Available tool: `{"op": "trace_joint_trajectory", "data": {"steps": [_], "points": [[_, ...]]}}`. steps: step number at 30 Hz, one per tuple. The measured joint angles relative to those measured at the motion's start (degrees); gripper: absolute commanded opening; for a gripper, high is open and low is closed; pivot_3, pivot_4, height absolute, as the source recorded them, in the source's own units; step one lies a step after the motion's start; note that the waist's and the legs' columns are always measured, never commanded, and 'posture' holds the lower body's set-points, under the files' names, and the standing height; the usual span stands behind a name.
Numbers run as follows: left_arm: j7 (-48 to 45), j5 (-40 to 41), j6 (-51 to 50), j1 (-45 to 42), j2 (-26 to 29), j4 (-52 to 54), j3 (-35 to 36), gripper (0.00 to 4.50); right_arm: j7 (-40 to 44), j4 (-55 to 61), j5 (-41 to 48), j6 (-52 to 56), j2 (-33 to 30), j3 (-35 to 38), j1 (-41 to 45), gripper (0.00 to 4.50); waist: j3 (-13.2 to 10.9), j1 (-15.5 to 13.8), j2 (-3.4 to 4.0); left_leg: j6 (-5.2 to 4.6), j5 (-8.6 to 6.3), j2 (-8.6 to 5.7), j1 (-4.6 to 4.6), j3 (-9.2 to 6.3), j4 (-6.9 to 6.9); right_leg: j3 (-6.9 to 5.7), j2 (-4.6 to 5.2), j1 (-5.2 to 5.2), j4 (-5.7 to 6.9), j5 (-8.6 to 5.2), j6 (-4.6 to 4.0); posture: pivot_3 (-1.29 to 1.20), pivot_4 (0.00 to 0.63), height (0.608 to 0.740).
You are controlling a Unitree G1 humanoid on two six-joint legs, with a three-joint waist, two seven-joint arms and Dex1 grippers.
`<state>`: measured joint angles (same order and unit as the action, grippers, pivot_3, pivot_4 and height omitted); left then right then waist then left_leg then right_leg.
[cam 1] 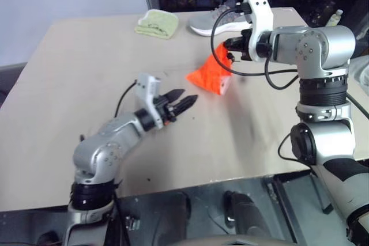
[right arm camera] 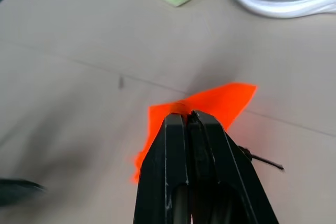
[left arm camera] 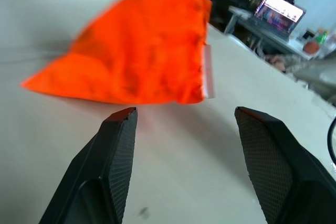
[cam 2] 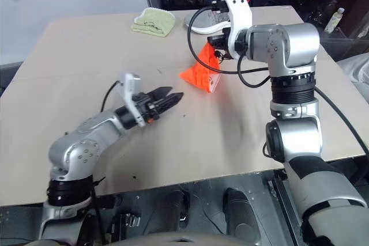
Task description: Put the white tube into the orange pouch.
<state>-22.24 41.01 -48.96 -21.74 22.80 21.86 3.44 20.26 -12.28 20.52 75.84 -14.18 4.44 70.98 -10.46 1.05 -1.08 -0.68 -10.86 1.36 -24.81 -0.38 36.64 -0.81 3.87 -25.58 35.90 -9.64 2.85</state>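
Left eye view: we see the right gripper [cam 1: 232, 56] with its fingers pinched shut on the top corner of the orange pouch [cam 1: 209, 77], which hangs as a cone with its lower edge on the table [cam 1: 81, 67]. A pale edge at the pouch's lower corner, at 5 o'clock, is most likely the white tube [cam 1: 225, 86], already partly inside. The left gripper [cam 1: 185, 101] stands at 8 o'clock of the pouch, fingers spread and empty.

Right eye view: the same layout; a green cloth [cam 2: 153, 21] lies at 11 o'clock of the pouch, well apart, and a shoe [cam 2: 204, 26] sits behind the right arm.

Left wrist view: the pouch sits just beyond the 2 open fingers [left arm camera: 119, 145], not touching them. The pale strip at its open edge lies nearer the other finger.

Right wrist view: the 2 fingers [right arm camera: 176, 150] meet on orange fabric, with a black cord [right arm camera: 262, 158] trailing at 3 o'clock.

We judge the risk to be the tube sliding out of the low mouth, since the pouch is lifted by the opposite corner.
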Motion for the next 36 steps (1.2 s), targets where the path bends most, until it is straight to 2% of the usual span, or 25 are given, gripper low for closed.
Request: {"op": "trace_joint_trajectory", "data": {"steps": [3,10,16,21,24,27,29,33,36], "points": [[3.2,-3.1,-0.9,-4.0,-2.1,-1.7,-3.2,3.06,-1.0,0.2,0.2,0.5,0.7,0.9,0.0,0.09,0.0,-0.2,0.0,0.0,0.0,0.0,-0.01,-0.02,0.01,-0.01,-0.02,0.0,0.01,-0.01,0.02,0.0,0.15,0.74],[7.9,-13.3,1.8,-13.0,-8.8,-12.9,-8.7,3.06,-2.9,1.5,0.7,1.5,2.2,1.8,0.0,0.09,0.0,-0.2,0.0,0.0,0.0,-0.02,-0.04,-0.01,0.03,0.02,-0.04,0.0,-0.01,0.05,-0.06,0.0,0.15,0.74],[10.8,-19.2,4.8,-15.1,-15.9,-17.4,-12.2,3.06,-4.2,2.2,0.8,1.5,3.0,2.9,0.0,0.09,0.0,-0.2,0.0,-0.01,0.0,-0.02,-0.04,-0.01,0.0,0.03,-0.04,-0.01,-0.02,0.09,-0.13,0.0,0.15,0.74],[12.7,-23.0,5.8,-15.2,-17.3,-18.5,-12.9,3.06,-4.7,2.3,0.9,1.5,3.4,2.9,0.0,0.09,0.0,-0.1,0.0,-0.01,0.0,-0.01,-0.01,-0.03,0.0,0.03,-0.05,-0.01,0.0,0.05,-0.06,0.0,0.15,0.74],[14.7,-25.5,7.3,-15.6,-18.1,-19.9,-12.6,2.28,-5.1,2.4,1.0,1.5,3.4,3.0,0.0,0.0,0.0,-0.2,0.0,-0.01,0.0,-0.01,-0.02,-0.03,0.02,0.03,-0.05,-0.01,0.0,0.02,-0.01,0.0,0.15,0.74],[15.8,-27.0,8.5,-15.7,-18.6,-20.3,-11.8,0.86,-5.2,2.5,1.0,1.5,3.4,3.2,0.0,0.0,0.0,-0.2,0.0,-0.01,0.0,-0.01,-0.04,-0.03,0.02,0.03,-0.05,-0.01,0.0,0.05,-0.05,0.0,0.15,0.74],[15.8,-27.5,8.9,-15.6,-18.5,-20.3,-11.2,0.06,-5.3,2.5,1.0,1.5,3.3,3.2,0.0,0.0,0.0,-0.2,0.0,-0.01,0.0,-0.01,-0.04,-0.03,0.01,0.03,-0.05,-0.01,0.0,0.06,-0.08,0.0,0.15,0.74],[14.6,-27.1,9.6,-15.2,-18.4,-19.3,-8.9,0.06,-5.6,3.0,1.0,1.5,3.1,3.3,-0.4,0.0,0.0,-0.2,0.0,-0.01,0.0,-0.01,-0.05,-0.02,0.01,0.03,-0.05,-0.01,-0.01,0.09,-0.12,0.0,0.15,0.74],[11.4,-23.8,9.4,-14.2,-17.0,-16.4,-5.9,0.06,-5.6,3.5,1.0,1.2,2.6,3.3,-1.1,0.0,0.0,-0.1,0.0,-0.01,0.0,-0.01,-0.05,-0.03,0.01,0.03,-0.05,-0.02,-0.02,0.09,-0.12,0.0,0.15,0.74]]}}
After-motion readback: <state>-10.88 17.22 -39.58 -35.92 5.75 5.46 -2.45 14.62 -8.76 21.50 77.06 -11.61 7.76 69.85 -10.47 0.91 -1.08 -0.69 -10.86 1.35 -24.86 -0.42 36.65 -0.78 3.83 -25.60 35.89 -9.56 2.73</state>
